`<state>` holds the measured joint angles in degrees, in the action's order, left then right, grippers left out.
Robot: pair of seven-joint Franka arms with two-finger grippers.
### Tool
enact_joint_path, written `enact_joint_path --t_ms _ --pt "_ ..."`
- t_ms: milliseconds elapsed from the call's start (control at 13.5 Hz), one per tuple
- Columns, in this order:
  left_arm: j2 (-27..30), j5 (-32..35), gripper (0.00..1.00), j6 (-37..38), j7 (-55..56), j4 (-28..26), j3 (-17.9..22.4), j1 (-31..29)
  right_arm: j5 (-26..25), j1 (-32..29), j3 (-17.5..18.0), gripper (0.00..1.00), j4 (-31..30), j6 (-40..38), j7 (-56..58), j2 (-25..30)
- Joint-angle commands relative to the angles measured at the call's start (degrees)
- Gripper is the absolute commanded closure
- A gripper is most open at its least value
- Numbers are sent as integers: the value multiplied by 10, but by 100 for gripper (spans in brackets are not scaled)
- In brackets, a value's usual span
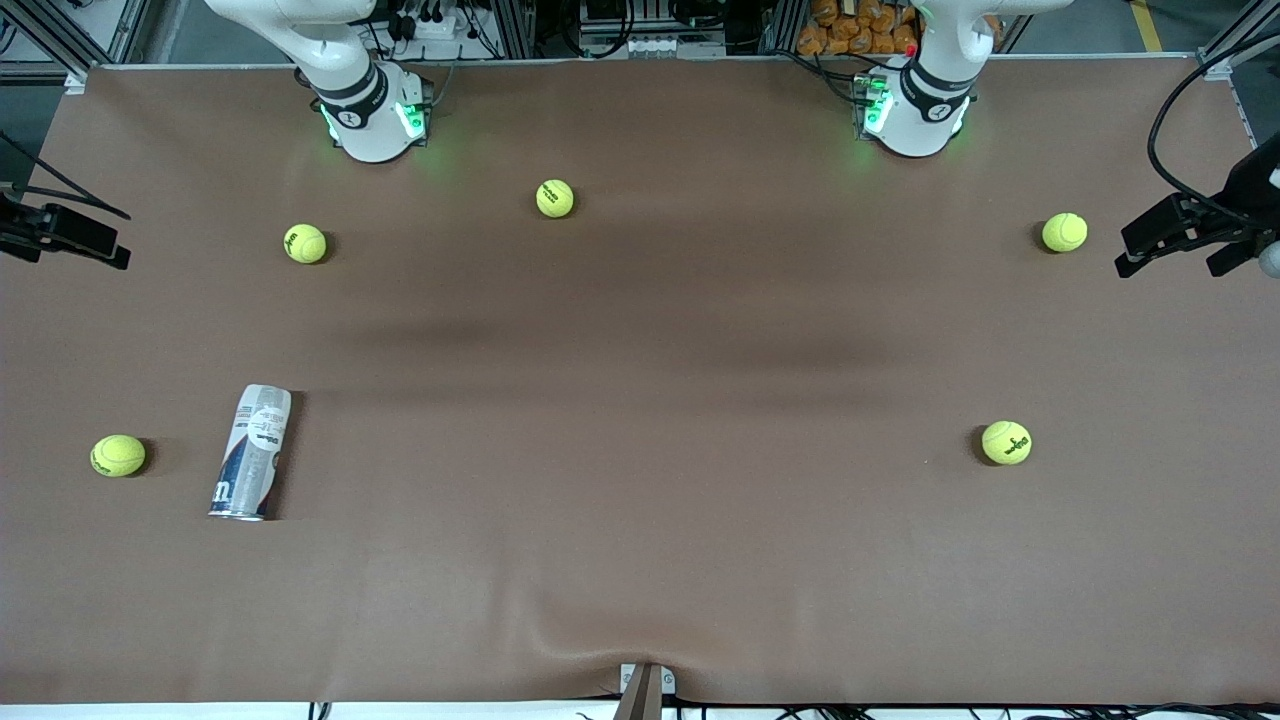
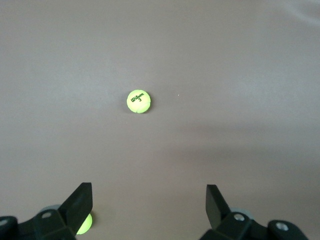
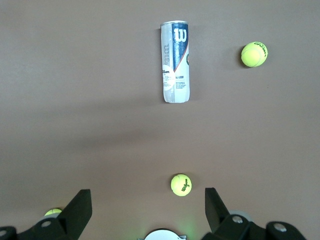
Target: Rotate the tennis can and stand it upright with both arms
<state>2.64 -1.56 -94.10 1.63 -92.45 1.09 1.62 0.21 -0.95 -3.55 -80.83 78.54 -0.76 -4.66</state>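
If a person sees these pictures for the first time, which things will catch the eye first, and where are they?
The can lies on its side on the brown table, toward the right arm's end, with a ball beside it. Four more balls are scattered around, one toward the left arm's end. The left claw and right claw hang open above the table, holding nothing.

Brown table (image 1: 640, 560) with lying tennis can (image 1: 252, 452), five tennis balls (image 1: 555, 198).
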Motion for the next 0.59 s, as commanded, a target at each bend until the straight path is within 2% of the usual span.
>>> enact_joint_path --t_ms 0,519 --pt "-1 -3 0 11 -2 6 -5 -2 5 -2 3 0 2 2 7 0" --pt "-1 -3 0 11 -2 6 -6 -1 5 -5 3 0 2 15 8 -10"
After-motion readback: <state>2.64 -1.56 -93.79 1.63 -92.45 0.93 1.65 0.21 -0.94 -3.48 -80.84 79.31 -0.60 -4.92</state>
